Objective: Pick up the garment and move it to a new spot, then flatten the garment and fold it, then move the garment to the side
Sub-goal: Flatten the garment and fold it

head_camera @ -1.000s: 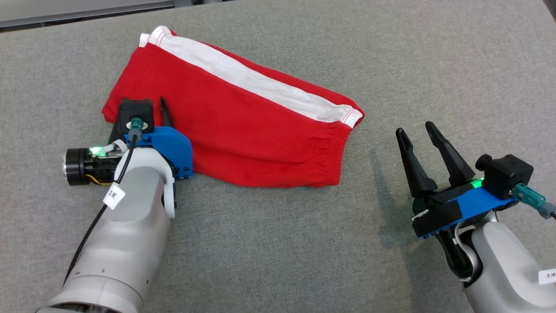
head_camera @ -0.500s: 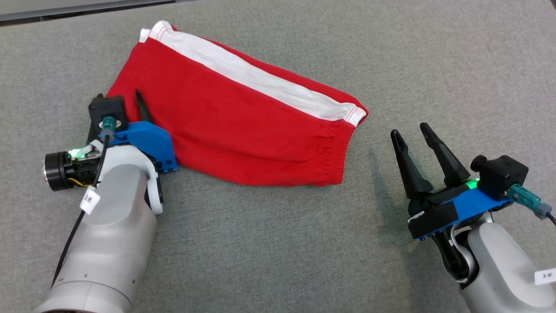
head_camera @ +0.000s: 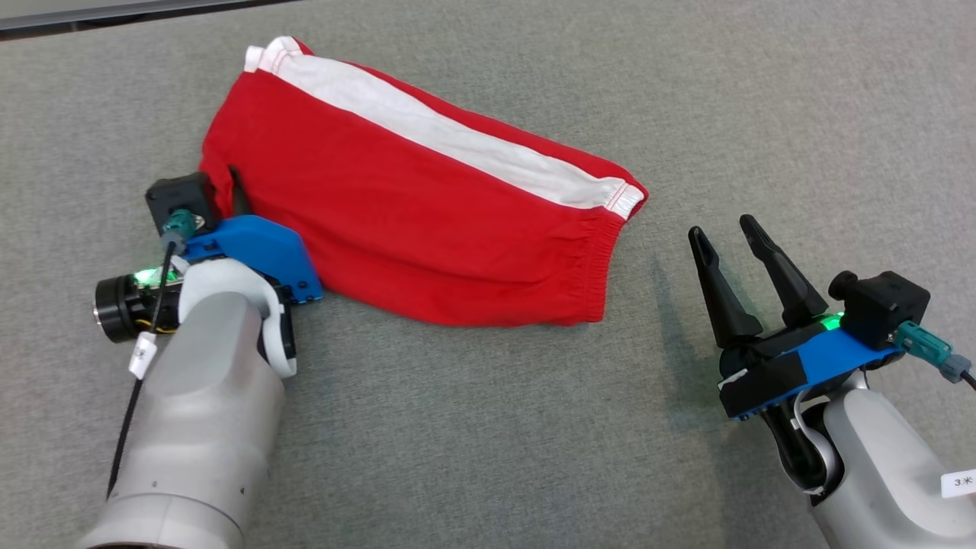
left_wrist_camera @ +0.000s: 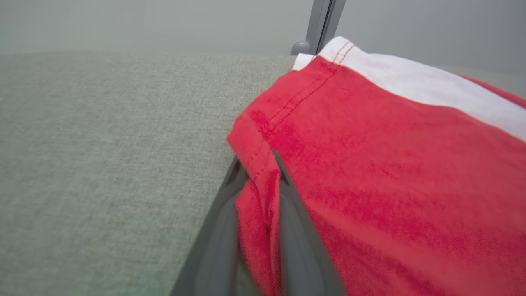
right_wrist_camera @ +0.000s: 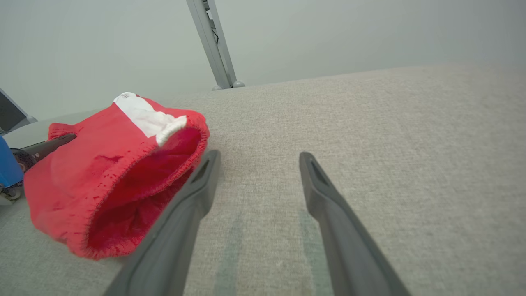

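Found garment (head_camera: pixel 427 221) spread on grey table (head_camera: pixel 488 427). Found left gripper (left_wrist_camera: pixel 257 158) pinched onto hem at garment's left end, judged a hold for lifting. Found right gripper (head_camera: pixel 721 227) with 2 fingers apart, empty, just beside garment's waistband end, judged ready to assist.

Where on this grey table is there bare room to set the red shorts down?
Free: the table on the robot's side of the shorts, and the far right beyond the open right gripper. Crowded: the left, where the left gripper pinches them.
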Controlling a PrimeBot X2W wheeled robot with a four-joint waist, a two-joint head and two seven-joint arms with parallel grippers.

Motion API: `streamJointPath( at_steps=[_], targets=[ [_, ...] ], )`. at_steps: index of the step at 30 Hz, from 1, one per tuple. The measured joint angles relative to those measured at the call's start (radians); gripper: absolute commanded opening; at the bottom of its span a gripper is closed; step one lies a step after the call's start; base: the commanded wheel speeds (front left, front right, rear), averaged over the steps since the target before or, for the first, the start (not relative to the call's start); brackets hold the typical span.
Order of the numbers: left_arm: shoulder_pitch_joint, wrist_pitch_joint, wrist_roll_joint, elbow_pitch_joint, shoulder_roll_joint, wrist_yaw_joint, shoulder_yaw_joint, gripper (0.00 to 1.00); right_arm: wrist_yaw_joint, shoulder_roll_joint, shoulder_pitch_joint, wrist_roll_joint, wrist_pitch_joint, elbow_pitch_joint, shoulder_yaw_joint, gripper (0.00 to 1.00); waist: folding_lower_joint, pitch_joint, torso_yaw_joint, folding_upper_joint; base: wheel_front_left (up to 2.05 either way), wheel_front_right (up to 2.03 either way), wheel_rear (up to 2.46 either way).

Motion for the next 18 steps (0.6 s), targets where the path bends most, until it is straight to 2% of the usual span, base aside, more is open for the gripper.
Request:
streamJointPath(
  at_steps=[5,11,14,18],
  targets=[
    [0.066,0.006,0.005,-0.074,-0.016,0.01,-0.004,0.0,0.0,0.0,0.006,-0.005,0.0,0.007,-0.011,1.0,0.0001,-0.038,0.039,0.0003,0.0,0.0,0.0],
    [0.227,0.007,-0.018,-0.206,-0.018,0.01,0.023,0.0,0.0,0.008,0.05,-0.029,0.0,0.033,-0.024,1.0,0.0,-0.124,0.103,0.0002,0.0,0.0,0.0],
    [0.323,0.007,-0.058,-0.255,-0.018,0.0,0.004,0.0,0.0,0.021,0.075,-0.043,0.0,0.048,-0.025,1.0,-0.0002,-0.17,0.13,0.0002,0.0,0.0,0.0],
    [0.424,0.007,-0.114,-0.304,-0.019,0.007,-0.042,0.0,0.0,0.032,0.104,-0.054,0.0,0.072,-0.028,1.0,-0.0002,-0.222,0.156,0.0001,0.0,0.0,0.0]
  ],
)
